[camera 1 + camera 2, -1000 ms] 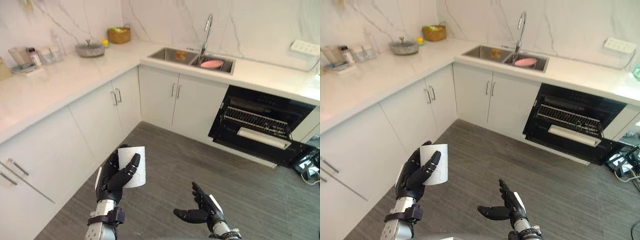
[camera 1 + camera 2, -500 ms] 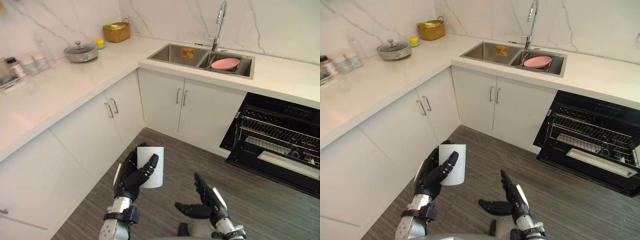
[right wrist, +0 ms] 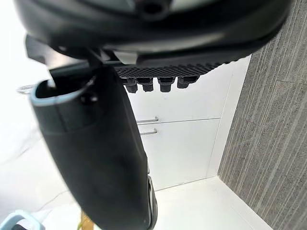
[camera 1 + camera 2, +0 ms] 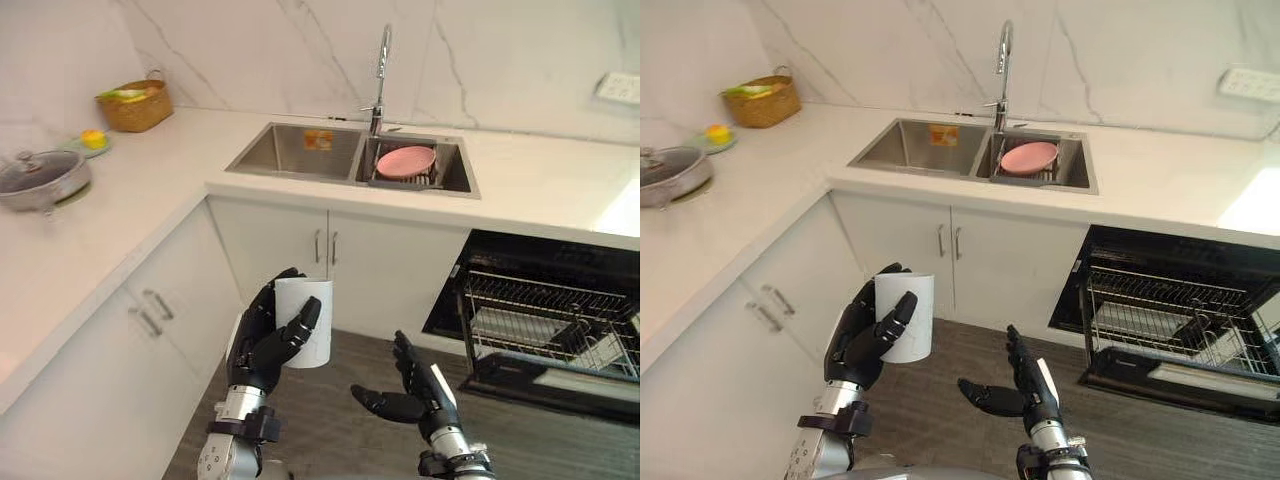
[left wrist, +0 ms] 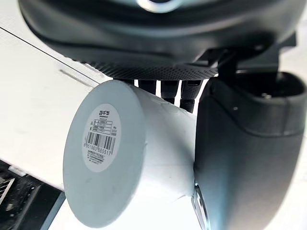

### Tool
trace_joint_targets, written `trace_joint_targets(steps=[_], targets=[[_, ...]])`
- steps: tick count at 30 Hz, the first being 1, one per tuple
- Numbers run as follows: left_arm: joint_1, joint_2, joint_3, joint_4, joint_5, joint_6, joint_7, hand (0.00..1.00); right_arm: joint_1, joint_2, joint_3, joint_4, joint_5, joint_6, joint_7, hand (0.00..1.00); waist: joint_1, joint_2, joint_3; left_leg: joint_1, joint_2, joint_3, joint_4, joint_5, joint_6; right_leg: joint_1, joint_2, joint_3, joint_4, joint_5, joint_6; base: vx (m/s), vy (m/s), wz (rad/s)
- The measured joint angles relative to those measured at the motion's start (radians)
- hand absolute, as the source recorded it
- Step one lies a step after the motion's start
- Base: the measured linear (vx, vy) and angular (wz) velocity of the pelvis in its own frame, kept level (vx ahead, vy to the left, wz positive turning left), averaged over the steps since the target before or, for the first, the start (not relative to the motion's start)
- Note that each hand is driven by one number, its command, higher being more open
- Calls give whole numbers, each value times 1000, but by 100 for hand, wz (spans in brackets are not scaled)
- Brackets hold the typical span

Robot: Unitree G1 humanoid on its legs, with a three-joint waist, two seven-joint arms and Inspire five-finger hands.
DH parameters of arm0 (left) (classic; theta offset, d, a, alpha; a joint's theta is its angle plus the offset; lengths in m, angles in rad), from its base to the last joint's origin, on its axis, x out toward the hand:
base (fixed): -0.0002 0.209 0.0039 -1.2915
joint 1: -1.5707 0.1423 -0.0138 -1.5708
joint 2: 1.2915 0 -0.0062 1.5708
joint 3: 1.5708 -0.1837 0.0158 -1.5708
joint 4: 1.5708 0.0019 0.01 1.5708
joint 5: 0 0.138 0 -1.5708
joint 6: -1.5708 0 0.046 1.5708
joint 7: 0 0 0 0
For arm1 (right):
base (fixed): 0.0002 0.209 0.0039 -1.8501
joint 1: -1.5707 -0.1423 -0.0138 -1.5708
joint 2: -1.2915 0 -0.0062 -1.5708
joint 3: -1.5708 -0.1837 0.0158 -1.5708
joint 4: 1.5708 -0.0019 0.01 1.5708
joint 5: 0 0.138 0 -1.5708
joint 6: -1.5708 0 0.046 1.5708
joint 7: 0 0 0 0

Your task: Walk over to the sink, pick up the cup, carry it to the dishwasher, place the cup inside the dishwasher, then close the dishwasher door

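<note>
**Cup in the left hand, in front of the sink cabinets**

The left hand [image 4: 258,350] is holding the white cylindrical cup [image 4: 315,345] upright above the grey wooden floor [image 4: 330,425], with its fingers [image 4: 268,300] and thumb clamped around it. The right hand [image 4: 418,395] is hovering beside it, fingers apart and holding nothing. Ahead, white cabinet doors [image 4: 370,265] are standing under the steel sink [image 4: 290,160], where a pink plate [image 4: 405,160] is lying. To the right, the black dishwasher [image 4: 540,300] is standing open, with its wire rack showing.

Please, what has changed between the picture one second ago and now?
Both hands rose and the view shifted: the camera now faces the sink and open dishwasher from nearer. The left hand still holds the white cup upright; the right hand stays open, empty.
</note>
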Motion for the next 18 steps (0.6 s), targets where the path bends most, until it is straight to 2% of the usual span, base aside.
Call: trace_joint_targets(steps=[1, 2, 3, 4, 5, 6, 7, 9, 10, 11, 13, 14, 15, 16, 17, 18], targets=[[2, 4, 8, 3, -3, 0, 0, 0, -11, 3, 0, 18, 0, 0, 7, 100, 0, -3, 3, 26, -5, 16, -17, -9, 5, -36, -18, -18, 81, 28, 14, 378, 220, -65], [4, 7, 25, 20, -2, 0, 1, 0, -39, 8, 1, 61, -1, 0, 18, 100, -1, -1, 9, 94, -8, 47, -59, -20, 17, -97, -56, -86, 235, 64, 11, 335, 177, -66], [4, 8, 34, 41, -1, 0, 2, 0, -54, 7, 1, 93, -2, 0, 19, 100, -6, 15, 15, 172, -3, 59, -114, -20, 18, -128, -70, -171, 320, 45, -18, 319, 165, -57], [4, 9, 35, 46, -1, 0, 2, 0, -57, 6, 0, 101, -2, 0, 18, 100, -11, 25, 14, 204, 3, 64, -142, -20, 18, -140, -66, -211, 333, 35, -29, 297, 151, -39], [3, 15, 35, 47, -2, -3, 2, 0, -60, 5, 0, 102, -2, -1, 16, 100, -19, 37, 14, 251, 13, 79, -187, -19, 16, -172, -52, -274, 315, 23, -33, 223, 116, -25], [3, 18, 36, 47, -2, -6, 2, 0, -65, 5, 0, 101, -3, -1, 15, 100, -22, 38, 15, 271, 15, 90, -206, -18, 15, -191, -47, -299, 293, 19, -35, 398, 138, -49], [2, 27, 37, 47, -3, -5, 2, 0, -83, 1, 0, 101, -9, -1, 14, 100, -31, 41, 17, 321, 18, 126, -251, -19, -4, -245, -44, -398, 192, 16, -41, 350, 81, -51], [2, 32, 37, 48, -3, -3, 2, 0, -97, -4, 0, 102, -10, -1, 16, 100, -32, 46, 20, 351, 21, 158, -270, -25, -21, -280, -37, -467, 117, 20, -49, 271, 26, -59], [2, 36, 38, 49, -3, -1, 2, 0, -106, -8, 0, 101, -10, -2, 21, 100, -34, 45, 20, 370, 17, 184, -264, -39, -44, -303, -14, -527, 12, 75, -90, 252, -12, -77], [2, 43, 40, 53, -3, -1, 2, 0, -104, -8, 1, 100, -10, -6, 26, 100, -39, 22, 20, 393, -11, 198, -256, -48, -57, -306, 1, -550, -116, 201, -184, 413, -46, -91], [-14, 8, 32, 114, -2, 9, 5, 0, -120, -47, -2, 119, -11, -8, 25, 100, -51, 73, 28, 387, 26, 187, -169, -62, -60, -270, 48, -531, -162, 189, -196, 367, -51, -79], [-23, 5, 28, 124, -2, 9, 5, 0, -120, -56, -9, 117, -11, -8, 25, 100, -55, 81, 38, 379, 31, 183, -145, -72, -60, -262, 62, -526, -177, 190, -194, 268, -33, -59], [-43, 6, 1, 133, 0, 10, 6, 0, -121, -65, -25, 119, -11, -8, 25, 100, -59, 114, 49, 380, 44, 164, -135, -72, -50, -254, 92, -512, -187, 187, -196, 152, -34, -45], [-49, 3, -10, 133, 3, 10, 6, 0, -122, -73, -30, 122, -11, -4, 23, 100, -58, 116, 52, 379, 50, 161, -115, -69, -51, -254, 102, -503, -188, 182, -195, 176, -35, -54], [-61, 6, -20, 137, 9, 9, 7, 0, -125, -75, -32, 122, -10, -1, 19, 100, -61, 110, 72, 357, 72, 150, -21, -58, -60, -232, 119, -488, -202, 175, -196, 162, -56, -52], [-72, 8, -34, 147, 11, 9, 14, 0, -126, -75, -37, 120, -10, 0, 18, 100, -63, 111, 96, 312, 115, 135, 150, -19, -59, -187, 146, -472, -235, 171, -196, 154, -63, -51]])
